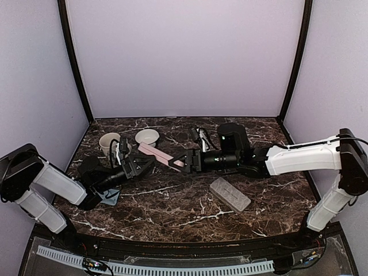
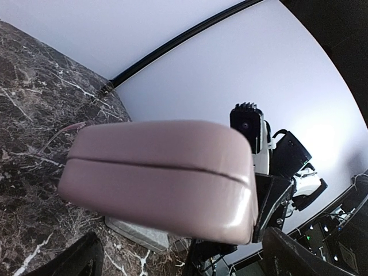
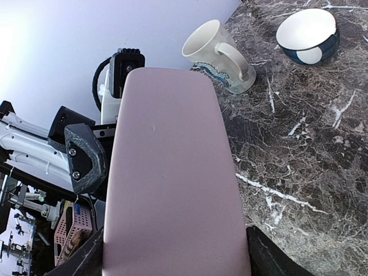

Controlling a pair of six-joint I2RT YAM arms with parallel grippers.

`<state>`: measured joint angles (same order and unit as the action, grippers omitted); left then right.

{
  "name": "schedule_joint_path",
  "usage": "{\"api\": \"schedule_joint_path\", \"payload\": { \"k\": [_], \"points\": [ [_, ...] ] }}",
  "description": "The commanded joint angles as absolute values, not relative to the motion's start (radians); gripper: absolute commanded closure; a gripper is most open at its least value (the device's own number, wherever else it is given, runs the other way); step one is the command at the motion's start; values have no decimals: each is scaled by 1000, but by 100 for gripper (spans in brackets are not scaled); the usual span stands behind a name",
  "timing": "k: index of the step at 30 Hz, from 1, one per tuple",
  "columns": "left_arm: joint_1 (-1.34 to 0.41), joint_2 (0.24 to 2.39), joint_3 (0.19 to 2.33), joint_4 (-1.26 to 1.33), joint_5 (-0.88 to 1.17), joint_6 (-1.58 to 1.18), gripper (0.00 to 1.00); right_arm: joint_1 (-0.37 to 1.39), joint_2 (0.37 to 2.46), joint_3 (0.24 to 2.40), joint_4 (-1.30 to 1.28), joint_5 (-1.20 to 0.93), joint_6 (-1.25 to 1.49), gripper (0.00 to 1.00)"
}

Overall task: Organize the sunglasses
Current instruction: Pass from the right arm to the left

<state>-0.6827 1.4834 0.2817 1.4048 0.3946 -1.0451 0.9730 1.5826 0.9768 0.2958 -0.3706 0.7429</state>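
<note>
Right fingers (image 1: 187,163) were clamped on one end of the pink case (image 1: 164,156) and held it lid-closed, clear of the surface (image 1: 172,204). The case filled the gap between both pads in the right wrist view. Left fingers (image 1: 141,167) sat at the opposite end, spread wide and released. In the left wrist view both tips stood well out to either side below the case, not pinching it. The case spanned the gap between the two arms, angled from near the bowl (image 1: 147,137) down toward the right wrist. The right wrist camera and its cable stood behind the right fingers, between the bowl and the right arm's black wrist block. A thin red frame showed on the marble past the case in the left wrist view. The mug (image 1: 108,141) stood just left of the bowl. The grey case (image 1: 230,194) lay closed, nearer the front edge. A light-blue cloth (image 1: 110,197) was partly under the left arm
</note>
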Motion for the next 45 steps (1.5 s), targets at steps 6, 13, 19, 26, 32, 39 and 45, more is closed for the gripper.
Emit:
{"api": "schedule_joint_path", "payload": {
  "k": [6, 13, 19, 26, 32, 39, 45],
  "points": [
    [-678, 1485, 291, 1518, 437, -1049, 4, 992, 1586, 988, 408, -411, 741, 100],
    [-678, 1483, 301, 1522, 454, -1034, 17, 995, 1616, 986, 426, -416, 752, 100],
    [-679, 1472, 298, 1528, 464, -1009, 31, 996, 1631, 985, 443, -437, 761, 100],
    [-678, 1456, 299, 1517, 459, -999, 26, 996, 1628, 971, 480, -454, 782, 100],
    [-678, 1453, 283, 1509, 430, -1002, 10, 996, 1609, 957, 514, -445, 801, 100],
    [-678, 1451, 281, 1519, 419, -981, 1, 996, 1627, 957, 560, -486, 831, 100],
    [-678, 1454, 281, 1535, 421, -974, 8, 996, 1628, 948, 575, -490, 840, 100]
  ]
}}
